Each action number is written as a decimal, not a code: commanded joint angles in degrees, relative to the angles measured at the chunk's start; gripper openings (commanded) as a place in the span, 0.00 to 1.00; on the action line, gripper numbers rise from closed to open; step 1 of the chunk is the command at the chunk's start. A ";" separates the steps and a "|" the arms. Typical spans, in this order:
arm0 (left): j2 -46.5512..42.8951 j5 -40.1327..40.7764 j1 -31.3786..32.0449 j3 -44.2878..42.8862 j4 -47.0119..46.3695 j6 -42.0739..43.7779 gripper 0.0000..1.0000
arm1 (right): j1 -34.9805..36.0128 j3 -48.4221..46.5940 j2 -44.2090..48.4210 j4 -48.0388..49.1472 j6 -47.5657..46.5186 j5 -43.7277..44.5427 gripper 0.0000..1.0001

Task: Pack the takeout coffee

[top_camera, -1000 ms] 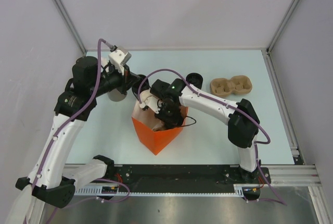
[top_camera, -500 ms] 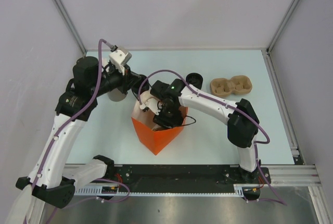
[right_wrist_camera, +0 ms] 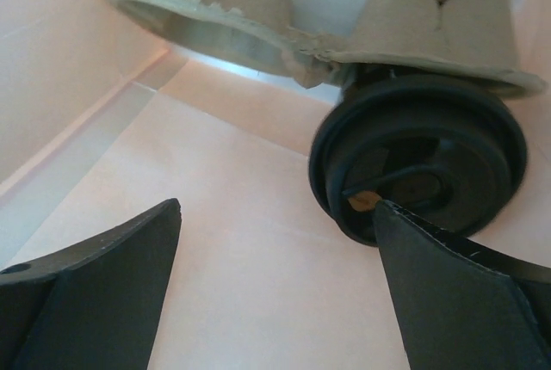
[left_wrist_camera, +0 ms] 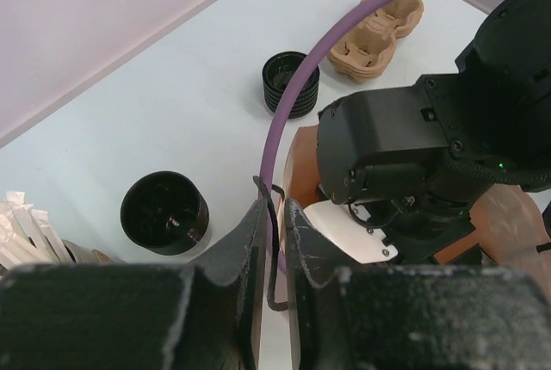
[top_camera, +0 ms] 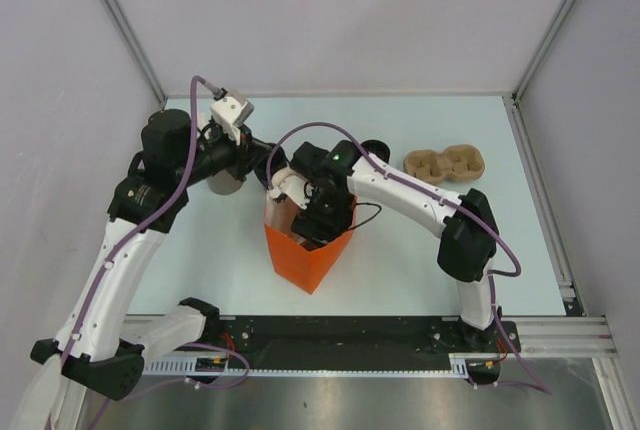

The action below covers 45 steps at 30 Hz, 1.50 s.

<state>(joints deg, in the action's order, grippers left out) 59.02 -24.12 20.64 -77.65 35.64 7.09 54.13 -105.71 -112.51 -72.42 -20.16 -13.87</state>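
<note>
The takeout coffee (right_wrist_camera: 419,163), a black cup with a black lid, rests in a pocket of a cardboard carrier (right_wrist_camera: 258,4) inside the orange paper bag (top_camera: 305,262). My right gripper (right_wrist_camera: 277,206) is down in the bag, open wide, its right finger just beside the lid and nothing between the jaws. My left gripper (left_wrist_camera: 274,215) is at the bag's far left rim. Its jaws stand a narrow gap apart, with the bag's thin black handle (left_wrist_camera: 273,254) running loose between them.
An open black cup without a lid (left_wrist_camera: 164,212) and white straws (left_wrist_camera: 21,232) are left of the bag. A stack of black lids (top_camera: 374,148) and a second cardboard carrier (top_camera: 444,164) lie behind and right of it.
My right gripper has opened wide and let go of the coffee inside the bag. The left jaws have parted slightly around the handle. The bag has shifted a little to the right and narrowed.
</note>
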 commanded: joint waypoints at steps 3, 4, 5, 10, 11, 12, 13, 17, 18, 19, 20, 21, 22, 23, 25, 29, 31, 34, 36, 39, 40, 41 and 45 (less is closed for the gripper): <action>-0.93 0.21 0.45 0.56 -1.54 0.64 0.20 | -0.69 -5.37 2.20 -1.49 -1.19 0.07 1.00; -1.02 0.30 0.45 0.57 -1.62 0.55 0.21 | -0.78 -5.82 2.38 -1.67 -1.19 -0.10 1.00; -1.02 0.30 0.45 0.74 -1.62 0.64 0.22 | -0.78 -6.34 2.38 -2.02 -1.28 -0.45 1.00; -1.02 0.39 0.45 1.01 -1.71 0.64 0.23 | -0.78 -8.28 2.56 -2.72 -1.46 -0.81 1.00; -1.02 0.39 0.45 1.01 -1.71 0.64 0.23 | -0.78 -8.54 2.56 -2.81 -1.46 -0.81 1.00; -1.02 0.39 0.45 1.09 -1.80 0.64 0.23 | -0.78 -8.98 2.56 -2.99 -1.55 -0.72 1.00; -1.02 0.39 0.45 1.09 -1.71 0.64 0.23 | -0.78 -9.25 2.64 -3.25 -1.55 -0.72 1.00; -0.84 0.39 0.45 1.27 -2.06 0.55 0.24 | -0.87 -9.43 3.35 -3.43 -1.98 -1.25 1.00; -0.84 0.30 0.45 1.27 -2.06 0.55 0.24 | -0.87 -9.34 3.52 -3.60 -1.99 -1.34 1.00; -0.67 0.30 0.45 1.27 -2.06 0.55 0.24 | -0.95 -9.25 3.70 -3.52 -2.16 -1.34 1.00; -0.75 0.30 0.45 1.10 -2.06 0.47 0.24 | -1.04 -9.25 3.87 -3.43 -2.16 -1.34 1.00; -0.75 0.30 0.45 1.01 -1.98 0.55 0.24 | -1.13 -9.25 4.14 -3.34 -2.16 -1.34 1.00; -0.75 0.21 0.45 1.01 -1.98 0.47 0.24 | -1.30 -9.16 4.31 -3.08 -2.16 -1.34 1.00; -0.75 0.21 0.45 1.01 -1.98 0.47 0.23 | -1.48 -9.07 4.40 -2.81 -2.07 -1.25 1.00; -1.02 0.12 0.45 1.01 -1.98 0.38 0.23 | -1.66 -9.07 4.84 -2.55 -2.07 -1.34 1.00; -1.10 0.48 0.45 1.18 -2.06 0.47 0.21 | -1.83 -8.81 5.81 -2.37 -2.07 -1.60 1.00; -1.10 0.48 0.45 1.27 -2.06 0.47 0.20 | -1.83 -8.72 6.68 -1.94 -2.16 -1.86 1.00; -1.19 0.48 0.45 1.27 -2.15 0.47 0.20 | -1.83 -8.20 7.56 -1.32 -2.16 -2.04 1.00; -1.11 0.48 0.45 1.27 -2.15 0.47 0.20 | -1.83 -8.02 7.92 -1.14 -2.07 -2.21 1.00; -1.28 0.56 0.45 1.27 -2.15 0.47 0.20 | -1.92 -7.84 8.36 -0.97 -1.99 -2.39 1.00; -1.19 0.65 0.45 1.27 -2.15 0.47 0.20 | -1.92 -7.84 8.45 -0.97 -1.99 -2.48 1.00; -1.28 0.65 0.45 1.27 -2.06 0.55 0.20 | -1.92 -7.84 8.71 -0.88 -1.99 -2.57 1.00; -1.19 0.83 0.45 1.53 -2.15 0.55 0.20 | -2.27 -7.84 9.67 -0.35 -1.90 -2.66 1.00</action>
<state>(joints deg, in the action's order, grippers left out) 57.98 -24.91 21.34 -76.62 31.68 7.44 52.60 -112.36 -108.86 -75.00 -21.54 -14.46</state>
